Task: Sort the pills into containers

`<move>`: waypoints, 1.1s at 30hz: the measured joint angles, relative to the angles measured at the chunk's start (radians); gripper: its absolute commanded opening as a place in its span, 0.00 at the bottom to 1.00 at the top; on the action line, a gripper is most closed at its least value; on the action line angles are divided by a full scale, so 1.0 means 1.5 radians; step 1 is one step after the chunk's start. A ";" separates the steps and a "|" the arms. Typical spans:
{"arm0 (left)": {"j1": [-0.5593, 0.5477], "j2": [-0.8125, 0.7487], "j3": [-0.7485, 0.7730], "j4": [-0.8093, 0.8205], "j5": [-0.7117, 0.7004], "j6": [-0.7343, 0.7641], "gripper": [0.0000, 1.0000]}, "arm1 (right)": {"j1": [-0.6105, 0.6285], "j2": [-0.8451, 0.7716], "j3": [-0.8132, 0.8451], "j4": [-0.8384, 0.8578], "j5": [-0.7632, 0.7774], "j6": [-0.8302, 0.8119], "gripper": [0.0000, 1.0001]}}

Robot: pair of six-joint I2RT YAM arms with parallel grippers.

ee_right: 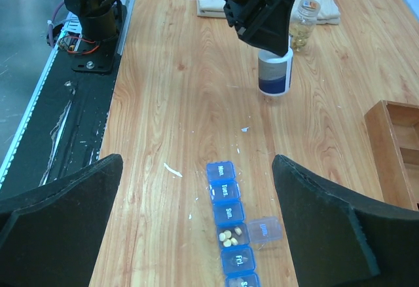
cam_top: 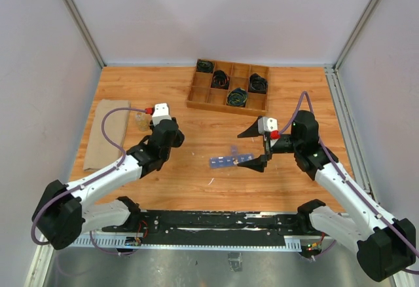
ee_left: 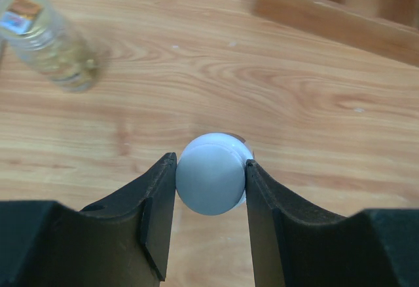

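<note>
The translucent-blue containers strip (ee_right: 227, 211) (cam_top: 230, 160) lies on the wood between my right gripper's fingers. One compartment is open, its lid (ee_right: 264, 229) flipped aside, and several pale yellow pills (ee_right: 228, 236) lie in it. My right gripper (ee_right: 196, 161) (cam_top: 252, 148) hovers over the strip, jaws spread wide and holding nothing. My left gripper (ee_left: 210, 164) (cam_top: 173, 137) is shut on a white-capped bottle (ee_left: 211, 172) (ee_right: 274, 72) that it holds above the table. A clear jar of yellowish pills (ee_left: 49, 41) (cam_top: 142, 120) (ee_right: 302, 21) stands just beyond it.
A wooden divided tray (cam_top: 222, 109) (ee_left: 327, 13) with black cables sits at the back centre. A brown cloth (cam_top: 108, 133) lies at the left edge. Small white scraps (ee_right: 172, 169) dot the wood near the strip. Walls close in three sides.
</note>
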 measured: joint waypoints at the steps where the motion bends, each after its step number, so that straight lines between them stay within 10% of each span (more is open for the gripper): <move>1: 0.023 0.007 -0.004 0.000 0.001 0.006 0.00 | 0.000 0.000 0.000 0.000 0.000 0.000 0.99; 15: 0.217 0.325 0.216 0.043 0.027 0.066 0.05 | 0.000 0.009 0.000 -0.002 0.001 -0.001 0.99; 23: 0.246 0.450 0.341 0.028 0.044 0.076 0.68 | 0.000 0.011 0.000 -0.002 0.008 0.000 0.99; 33: 0.239 0.286 0.291 0.046 0.218 0.095 0.79 | -0.033 0.040 0.005 0.007 0.026 0.048 0.99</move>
